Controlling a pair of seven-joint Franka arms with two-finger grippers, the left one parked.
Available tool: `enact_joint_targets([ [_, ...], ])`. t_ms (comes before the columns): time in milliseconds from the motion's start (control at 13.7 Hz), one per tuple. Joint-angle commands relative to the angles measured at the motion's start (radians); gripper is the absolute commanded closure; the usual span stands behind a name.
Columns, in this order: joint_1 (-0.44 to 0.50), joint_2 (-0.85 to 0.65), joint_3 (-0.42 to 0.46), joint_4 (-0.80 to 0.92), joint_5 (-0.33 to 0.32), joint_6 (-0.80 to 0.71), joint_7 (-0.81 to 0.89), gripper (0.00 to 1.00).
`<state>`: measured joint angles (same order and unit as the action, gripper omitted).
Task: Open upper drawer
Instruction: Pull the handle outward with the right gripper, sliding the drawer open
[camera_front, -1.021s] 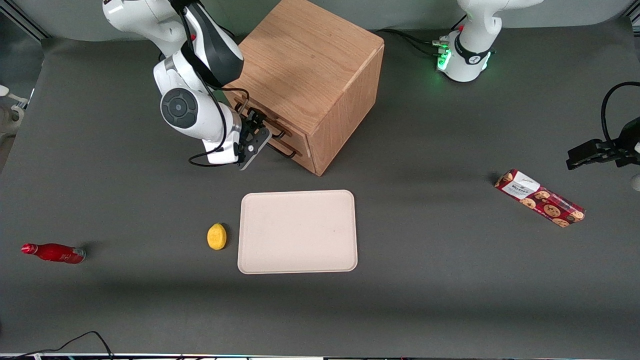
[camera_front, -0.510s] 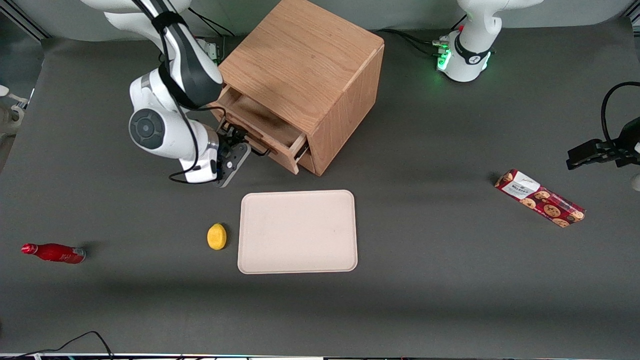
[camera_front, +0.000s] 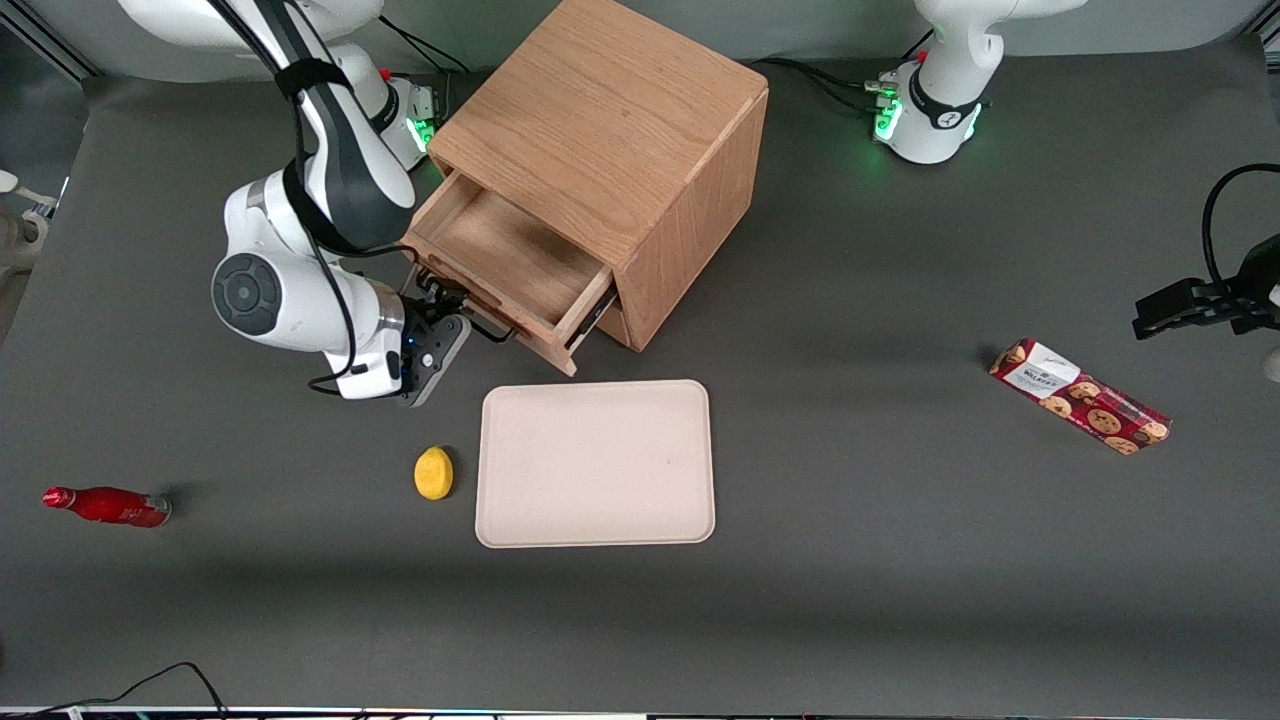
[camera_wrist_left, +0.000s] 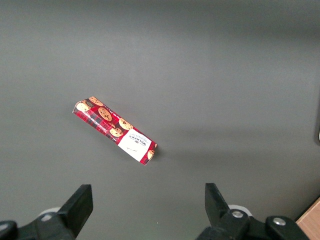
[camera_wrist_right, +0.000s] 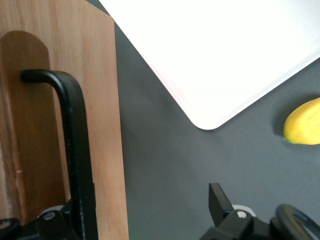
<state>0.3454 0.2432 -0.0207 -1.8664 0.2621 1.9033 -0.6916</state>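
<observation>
The wide light-oak upper drawer stood pulled well out of the oak cabinet. The hand sat at its black bar handle, fingers spread apart.

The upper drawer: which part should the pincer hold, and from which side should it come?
Probably the black bar handle on the upper drawer front. It stands off the panel, leaving room for a finger. Approach from in front of the drawer, where the pincer is now.
</observation>
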Motion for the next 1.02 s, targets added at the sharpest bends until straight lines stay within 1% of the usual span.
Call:
enact_joint_targets([
  [0,-0.016,0.059,-0.033,0.071,0.003,-0.007,-0.080,0.00],
  [219,-0.019,0.083,-0.062,0.108,0.003,-0.007,-0.131,0.00],
  [583,-0.036,0.102,-0.076,0.138,0.003,-0.007,-0.160,0.00],
  [948,-0.046,0.148,-0.117,0.199,0.003,-0.007,-0.242,0.00],
])
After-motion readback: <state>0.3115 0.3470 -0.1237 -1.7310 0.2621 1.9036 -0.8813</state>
